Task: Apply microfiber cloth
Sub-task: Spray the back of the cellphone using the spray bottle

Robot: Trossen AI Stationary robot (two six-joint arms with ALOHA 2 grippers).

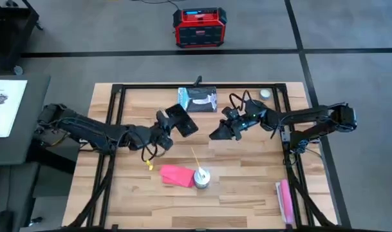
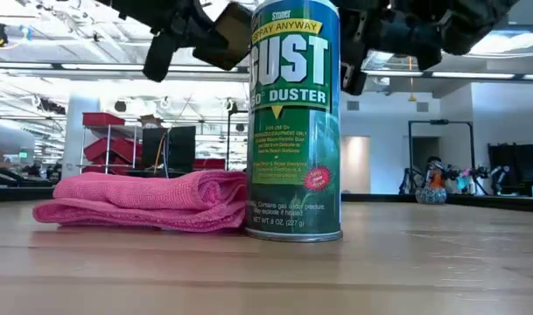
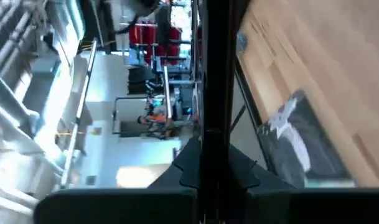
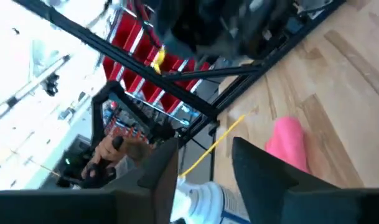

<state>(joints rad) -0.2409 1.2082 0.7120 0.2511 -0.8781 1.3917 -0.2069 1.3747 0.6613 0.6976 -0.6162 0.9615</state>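
Note:
The pink microfiber cloth (image 1: pixel 176 175) lies folded on the table near the front, right beside an upright green duster can (image 1: pixel 201 178) with a yellow straw. In the low view the cloth (image 2: pixel 148 201) rests left of the can (image 2: pixel 297 122). Above the table's middle my left gripper (image 1: pixel 165 124) is shut on a black phone (image 1: pixel 183 120). My right gripper (image 1: pixel 220 132) hangs open just right of the phone, holding nothing. In the right wrist view the cloth (image 4: pixel 289 142) shows beyond its fingers. My left gripper pinches the phone's left end (image 3: pixel 214 137) between its two fingers, coming level from the table's left. In the left wrist view the phone shows edge-on, running straight out from the fingers (image 3: pixel 184 169). It is lifted clear of the table and tilted.
A dark packet (image 1: pixel 199 100) lies at the table's far middle, a small white round thing (image 1: pixel 265 93) at the far right. A narrow pink oblong object (image 1: pixel 284 201) lies by the front right. A black frame (image 1: pixel 112 116) edges the table. A red device (image 1: pixel 199 27) stands on the floor beyond.

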